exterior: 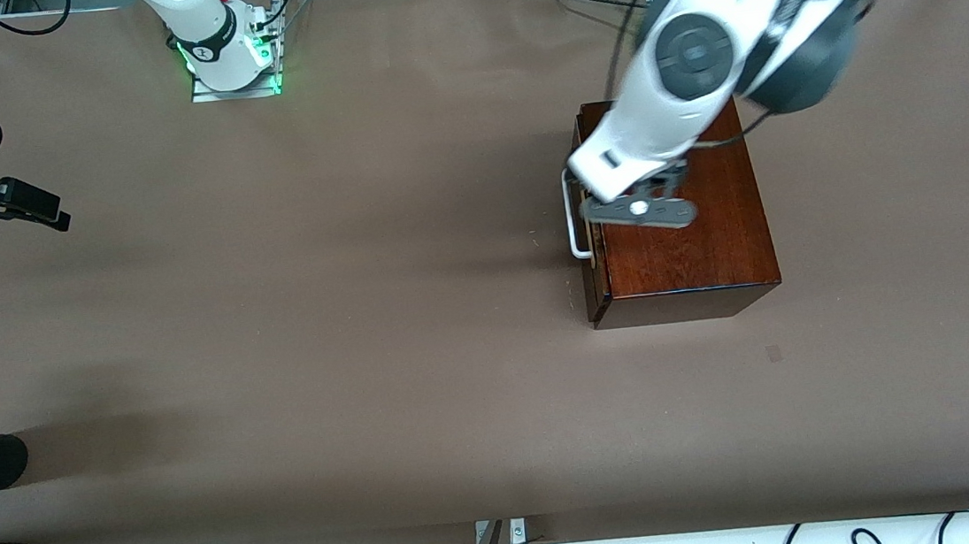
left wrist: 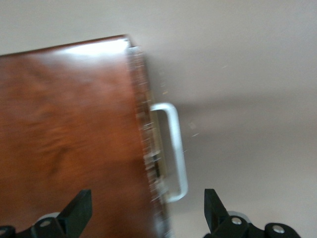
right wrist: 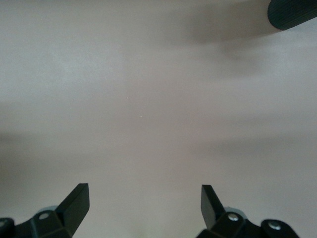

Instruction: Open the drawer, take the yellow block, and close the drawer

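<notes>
A: What sits on the counter?

B: The wooden box (exterior: pixel 683 226), dark reddish-brown and glossy, resting on the brown counter (exterior: pixel 349 338) toward the left arm's end. Its near edge is a little below the middle of the front view.

A: And the drawer?

B: The drawer (exterior: pixel 588 218) is pushed in, or very nearly so; only its front edge shows along the side of the box that faces the right arm's end. Its white handle (exterior: pixel 572 215) sticks out from that front.

A: Where is the left end effector?

B: The left end effector (left wrist: pixel 147 210) hangs over the box's top, right above the edge where the drawer front sits. In the left wrist view the handle (left wrist: pixel 173 148) lies between its two black fingertips (left wrist: pixel 79 210), which stand wide apart and grip nothing.

A: The right one?

B: The right end effector (right wrist: pixel 144 208) waits over bare counter at the right arm's end, well apart from the box. Its fingers are spread wide too, and empty.

A: The yellow block?

B: Not visible in any view.
</notes>
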You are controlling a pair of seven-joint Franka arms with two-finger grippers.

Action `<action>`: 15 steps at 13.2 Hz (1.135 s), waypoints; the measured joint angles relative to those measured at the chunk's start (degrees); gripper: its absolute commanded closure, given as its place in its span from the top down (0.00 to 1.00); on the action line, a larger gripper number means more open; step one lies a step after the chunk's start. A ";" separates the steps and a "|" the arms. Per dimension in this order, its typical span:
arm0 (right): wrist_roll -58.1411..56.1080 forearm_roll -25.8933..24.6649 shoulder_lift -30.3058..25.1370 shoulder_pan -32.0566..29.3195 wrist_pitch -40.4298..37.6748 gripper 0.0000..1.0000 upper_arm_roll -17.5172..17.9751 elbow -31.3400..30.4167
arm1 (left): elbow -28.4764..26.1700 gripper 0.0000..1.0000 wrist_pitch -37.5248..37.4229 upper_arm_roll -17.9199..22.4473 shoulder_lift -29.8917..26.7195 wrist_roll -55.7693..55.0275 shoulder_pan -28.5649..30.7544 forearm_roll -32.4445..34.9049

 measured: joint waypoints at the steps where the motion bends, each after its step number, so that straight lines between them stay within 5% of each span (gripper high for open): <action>1: 0.00 0.00 0.00 0.00 0.00 1.00 0.00 0.01 | 0.17 1.00 2.45 0.02 1.87 -2.81 -2.06 0.06; 7: 0.00 0.00 0.00 -0.01 0.02 1.00 0.01 0.16 | 0.71 1.00 5.41 0.07 9.10 -8.28 -9.48 13.49; 15: 0.00 0.00 0.00 -0.02 0.03 1.00 0.00 0.20 | -0.99 1.00 3.44 0.45 12.50 -12.23 -11.11 16.02</action>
